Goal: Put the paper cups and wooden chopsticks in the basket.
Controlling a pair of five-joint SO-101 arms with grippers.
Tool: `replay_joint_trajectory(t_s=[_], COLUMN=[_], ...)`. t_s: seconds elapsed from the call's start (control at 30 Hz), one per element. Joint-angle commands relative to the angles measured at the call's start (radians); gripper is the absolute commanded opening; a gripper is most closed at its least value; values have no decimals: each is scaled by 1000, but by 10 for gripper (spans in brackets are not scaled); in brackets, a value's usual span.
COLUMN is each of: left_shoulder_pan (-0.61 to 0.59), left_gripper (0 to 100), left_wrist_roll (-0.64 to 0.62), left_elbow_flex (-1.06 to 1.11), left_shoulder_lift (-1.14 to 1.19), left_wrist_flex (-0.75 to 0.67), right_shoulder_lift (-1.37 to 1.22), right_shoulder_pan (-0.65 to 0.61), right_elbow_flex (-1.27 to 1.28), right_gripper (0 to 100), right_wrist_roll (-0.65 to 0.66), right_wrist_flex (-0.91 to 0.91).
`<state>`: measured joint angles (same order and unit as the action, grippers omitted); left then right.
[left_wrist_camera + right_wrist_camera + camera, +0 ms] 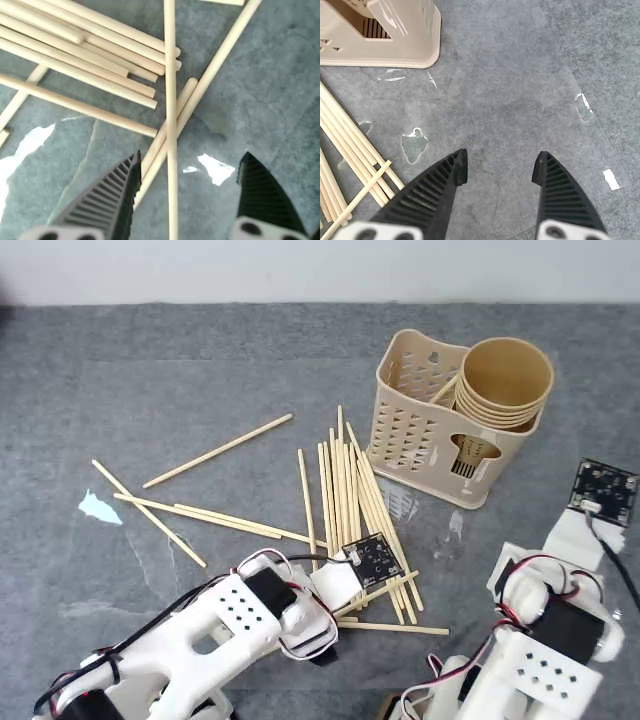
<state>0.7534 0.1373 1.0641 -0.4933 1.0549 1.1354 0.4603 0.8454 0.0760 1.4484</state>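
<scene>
So far we have the paper cups (pixel 505 380) stacked inside the basket (pixel 415 435), but nearly all the chopsticks (pixel 345 490) lie loose on the mat (pixel 520 75): a thick bundle just ahead of the left gripper (pixel 191 157) and a few strays well off to one side of it. We hold the left gripper low over the near end of that bundle, fingers spread, with a few chopsticks (pixel 171 100) running between them untouched. The right gripper (pixel 501 160) hangs over bare mat, fingers likewise spread and gripping nothing, with the basket near and ahead of it.
</scene>
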Motion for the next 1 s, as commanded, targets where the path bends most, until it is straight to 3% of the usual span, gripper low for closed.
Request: replay_joint_trajectory(t_s=[0.0, 0.3, 0.53, 0.8, 0.97], left_shoulder_pan=[-3, -86, -89, -23, -3], left_gripper=[298, 298, 289, 19, 13], left_wrist_roll=[-8, -2, -2, -2, -8], left_elbow_flex=[1, -18, -170, -186, -199], left_shoulder_lift=[2, 135, 345, 353, 347], left_wrist_flex=[-38, -87, -12, -12, -9], right_shoulder_lift=[18, 18, 18, 18, 18], right_shoulder_pan=[-10, -10, -10, -10, -8], right_elbow_flex=[-52, -52, -54, -54, -54], right_gripper=[226, 226, 226, 226, 226], right_wrist_roll=[8, 8, 9, 9, 9], right_wrist_flex=[8, 27, 27, 27, 27])
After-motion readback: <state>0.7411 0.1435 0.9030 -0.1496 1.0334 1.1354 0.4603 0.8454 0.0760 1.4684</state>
